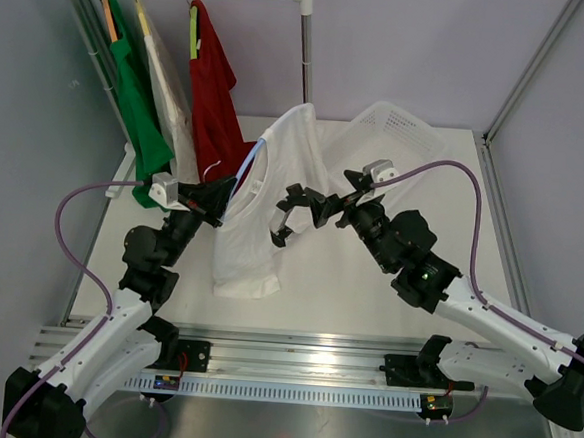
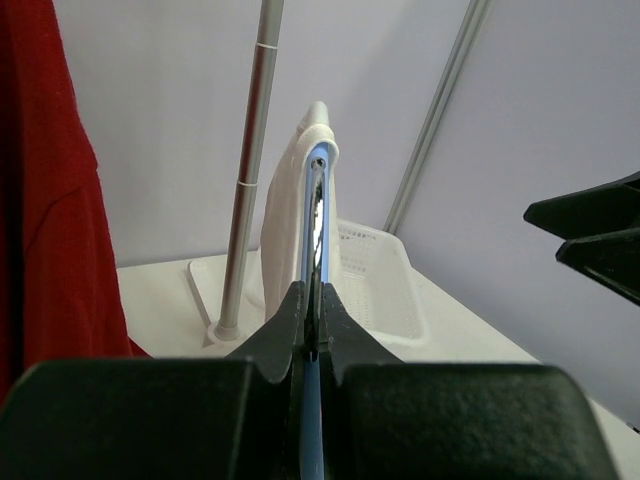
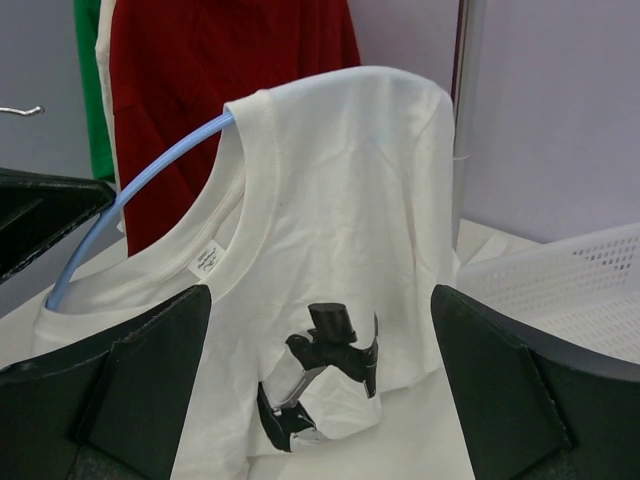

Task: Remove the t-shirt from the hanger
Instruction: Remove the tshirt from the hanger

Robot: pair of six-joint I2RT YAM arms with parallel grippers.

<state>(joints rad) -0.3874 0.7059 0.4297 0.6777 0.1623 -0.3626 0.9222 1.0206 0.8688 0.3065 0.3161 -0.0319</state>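
The left gripper (image 1: 221,200) is squeezed tight on the blue hanger (image 3: 150,175) and holds it up. The white t-shirt (image 3: 340,200) (image 1: 284,216) hangs on that hanger, right in front of the right gripper, which is spread wide with nothing in it. The shirt is soft, light and floppy, so it will fold and slide. A good place to pinch is probably the shoulder nearest the right gripper.

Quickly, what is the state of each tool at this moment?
Left tool: closed on the blue hanger.
Right tool: open, holding nothing, facing the white t-shirt.
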